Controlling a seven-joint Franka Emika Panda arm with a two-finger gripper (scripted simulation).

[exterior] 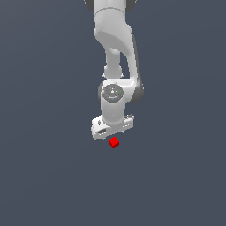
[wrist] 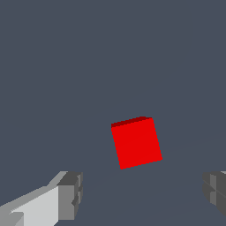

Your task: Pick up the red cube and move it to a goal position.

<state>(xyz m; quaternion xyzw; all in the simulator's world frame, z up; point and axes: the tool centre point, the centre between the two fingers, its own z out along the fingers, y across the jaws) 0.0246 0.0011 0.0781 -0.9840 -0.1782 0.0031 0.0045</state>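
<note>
The red cube [exterior: 114,142] lies on the flat dark grey floor, just below the white hand of my arm in the exterior view. In the wrist view the red cube [wrist: 136,142] is bright, plain-faced and turned slightly askew. My gripper [wrist: 143,194] is open and empty, and its two grey fingertips [wrist: 70,194] stand wide apart. The cube lies beyond the fingertips, in line with the gap between them, and neither finger touches it. In the exterior view the gripper hand [exterior: 112,127] hangs over the cube and hides its own fingers.
The white arm [exterior: 115,48] comes down from the top of the exterior view. The plain dark grey floor [exterior: 48,176] fills the rest of both views. No other object or marker shows.
</note>
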